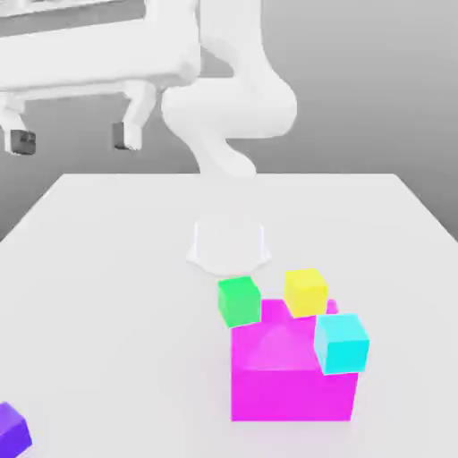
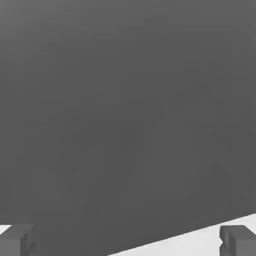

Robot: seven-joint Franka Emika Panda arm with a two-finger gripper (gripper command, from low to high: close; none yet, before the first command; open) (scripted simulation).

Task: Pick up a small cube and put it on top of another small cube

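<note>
Tool up high and spread wide, purple cube way off in the corner

The tool (image 1: 73, 139) hangs in the upper left of the exterior frame, fingers (image 2: 239, 241) apart with nothing between them; the small cube (image 1: 12, 429) sits at the bottom left edge on the white tabletop (image 1: 107, 295), partly cut off; well apart from it, lower right of centre, a big magenta block (image 1: 291, 380) has green (image 1: 239, 301), yellow (image 1: 306, 292) and cyan (image 1: 341, 343) cubes crowded around its top.
</note>
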